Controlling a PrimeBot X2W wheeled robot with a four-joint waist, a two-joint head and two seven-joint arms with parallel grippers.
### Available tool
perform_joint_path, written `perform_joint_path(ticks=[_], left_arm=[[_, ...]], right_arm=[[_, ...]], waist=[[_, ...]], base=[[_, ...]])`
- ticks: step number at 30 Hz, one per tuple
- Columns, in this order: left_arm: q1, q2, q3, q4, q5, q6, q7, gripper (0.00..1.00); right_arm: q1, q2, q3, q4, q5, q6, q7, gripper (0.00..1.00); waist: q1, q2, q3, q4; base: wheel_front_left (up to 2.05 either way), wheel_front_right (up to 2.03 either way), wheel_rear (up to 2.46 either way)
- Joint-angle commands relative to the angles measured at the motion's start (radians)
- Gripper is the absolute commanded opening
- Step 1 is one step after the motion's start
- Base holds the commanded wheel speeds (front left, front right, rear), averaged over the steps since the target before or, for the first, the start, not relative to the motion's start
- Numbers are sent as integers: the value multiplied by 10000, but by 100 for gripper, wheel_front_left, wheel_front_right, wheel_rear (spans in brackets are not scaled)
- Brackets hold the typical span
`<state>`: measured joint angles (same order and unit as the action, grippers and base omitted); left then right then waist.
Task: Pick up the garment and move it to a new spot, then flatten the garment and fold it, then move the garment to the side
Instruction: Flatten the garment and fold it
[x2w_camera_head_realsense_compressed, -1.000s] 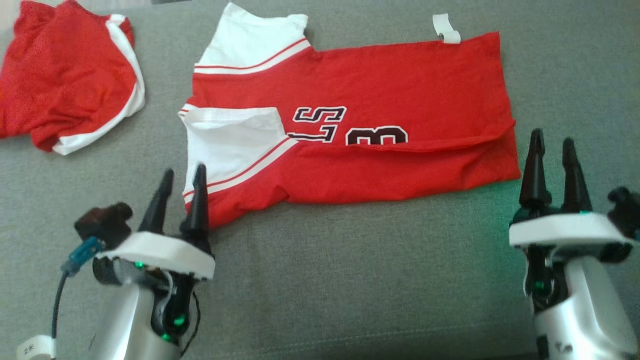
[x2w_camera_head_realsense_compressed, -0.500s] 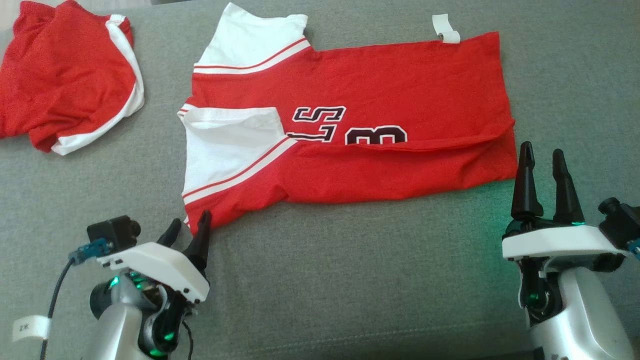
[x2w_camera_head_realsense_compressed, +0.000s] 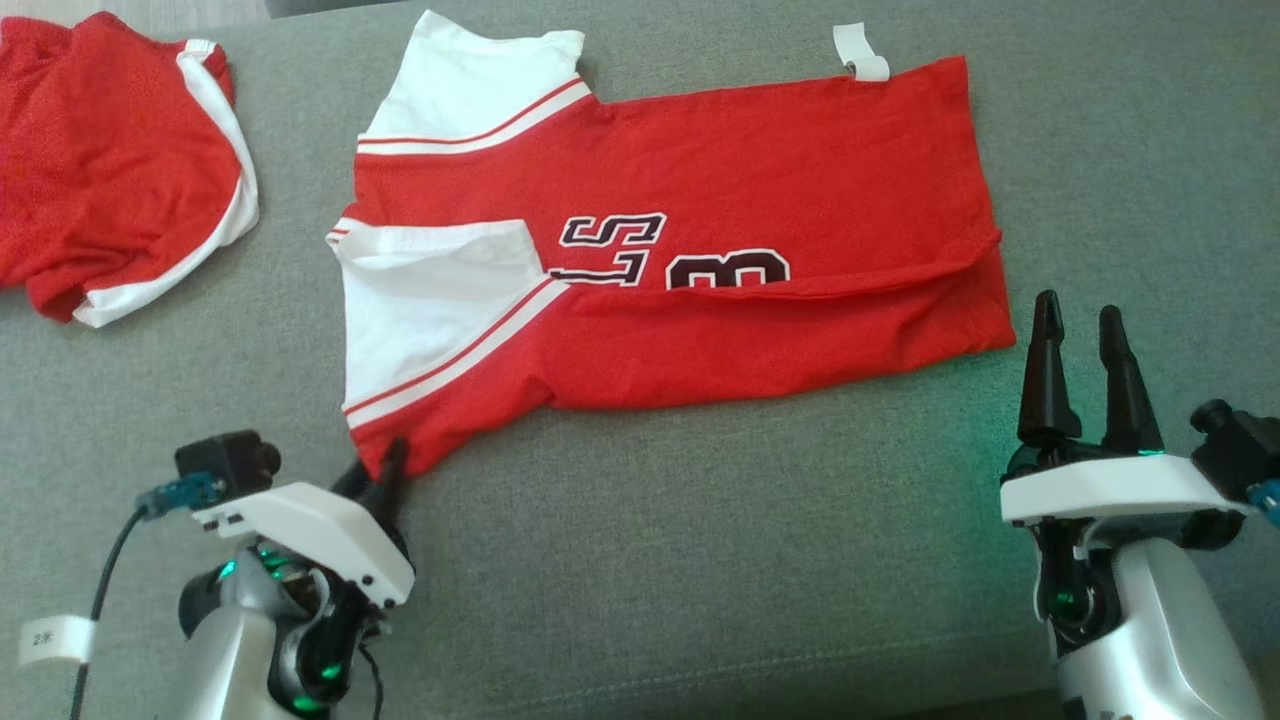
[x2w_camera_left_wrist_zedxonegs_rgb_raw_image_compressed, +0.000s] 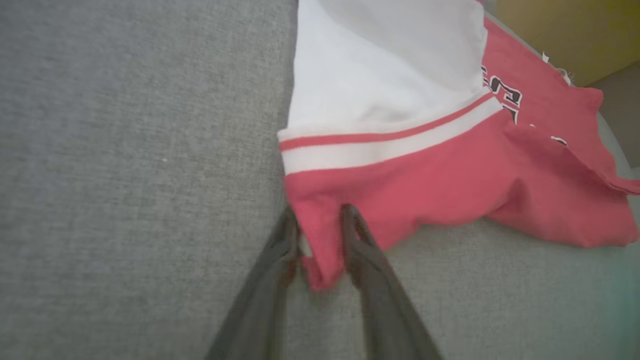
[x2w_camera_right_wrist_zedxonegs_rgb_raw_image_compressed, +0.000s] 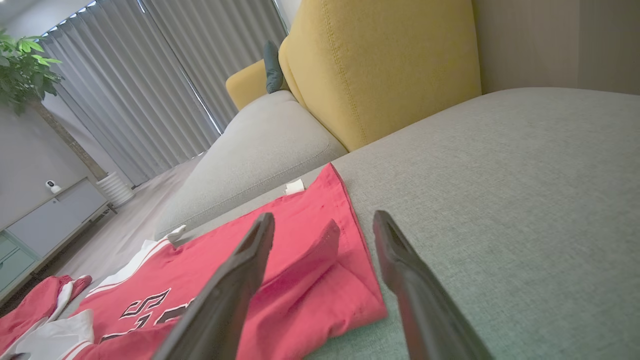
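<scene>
The garment (x2w_camera_head_realsense_compressed: 700, 170) is a red jersey with white sleeves and black lettering. It lies flat on the grey sofa seat (x2w_camera_head_realsense_compressed: 700, 560), its near long edge folded over. My left gripper (x2w_camera_head_realsense_compressed: 378, 468) is low at the jersey's near left corner. In the left wrist view its fingers (x2w_camera_left_wrist_zedxonegs_rgb_raw_image_compressed: 320, 220) straddle that red corner (x2w_camera_left_wrist_zedxonegs_rgb_raw_image_compressed: 320, 260), jaws partly narrowed but still apart. My right gripper (x2w_camera_head_realsense_compressed: 1078, 310) stands open just off the near right hem corner, touching nothing. The right wrist view shows its fingers (x2w_camera_right_wrist_zedxonegs_rgb_raw_image_compressed: 324, 217) wide apart above the hem (x2w_camera_right_wrist_zedxonegs_rgb_raw_image_compressed: 300, 250).
A second red piece with white trim (x2w_camera_head_realsense_compressed: 110, 170) lies crumpled at the far left of the seat. A white tag (x2w_camera_head_realsense_compressed: 860, 50) sticks out from the jersey's far edge. A yellow back cushion (x2w_camera_right_wrist_zedxonegs_rgb_raw_image_compressed: 380, 65) rises behind the seat.
My left gripper dropped and reached the jersey's near left corner, its jaws narrowing around it. My right gripper drew back slightly from the hem. The camera shifted a little.
</scene>
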<state>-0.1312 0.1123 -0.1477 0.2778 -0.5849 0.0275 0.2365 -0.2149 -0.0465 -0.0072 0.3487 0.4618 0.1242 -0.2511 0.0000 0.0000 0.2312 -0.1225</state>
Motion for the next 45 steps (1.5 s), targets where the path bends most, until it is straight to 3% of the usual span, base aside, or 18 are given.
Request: perform_joint_path(ticks=[1,2,10,17,26,27,28,29,31,39,45], left_arm=[[-88,84,165,-163,-83,49,88,14],[-82,87,151,-193,-65,54,53,0],[-38,165,430,-818,59,166,-825,0],[74,154,509,-1631,90,187,-1337,0],[79,61,299,-2016,143,232,-1431,0],[70,56,287,-2018,144,235,-1445,0],[60,54,278,-2013,146,237,-1457,0],[49,57,270,-2004,147,236,-1468,0],[20,78,266,-1999,153,226,-1502,0],[132,186,253,-2230,194,232,-1590,0],[928,383,111,-2959,246,262,-1375,0]], right_arm=[[-206,-37,200,-250,-97,65,-102,100],[-219,-37,174,-203,-136,65,-73,100],[-659,-37,-287,739,-1034,65,750,100],[-1415,-37,-910,2342,-1865,65,1605,100],[-2450,-37,-646,4234,-1168,65,1986,100],[-2571,-37,-538,4412,-1087,65,1969,81],[-2680,-37,-435,4571,-1022,65,1931,54],[-2772,-37,-313,4714,-942,65,1914,39],[-2890,-37,-109,4927,-786,65,1852,0],[-2507,-37,-234,4830,-710,65,1045,0],[-1241,-37,-275,3653,-597,65,851,0]], waist=[[0,0,-4,-10],[0,0,-8,-15],[0,0,-64,115],[0,0,-59,522],[0,0,137,652],[0,0,151,643],[0,0,161,634],[0,0,165,625],[0,0,153,598],[0,0,-50,499],[0,0,-241,262]], base=[[0,0,0],[0,0,0],[0,0,0],[0,0,0],[0,0,0],[0,0,0],[0,0,0],[0,0,0],[0,0,0],[0,0,0],[0,0,0]])
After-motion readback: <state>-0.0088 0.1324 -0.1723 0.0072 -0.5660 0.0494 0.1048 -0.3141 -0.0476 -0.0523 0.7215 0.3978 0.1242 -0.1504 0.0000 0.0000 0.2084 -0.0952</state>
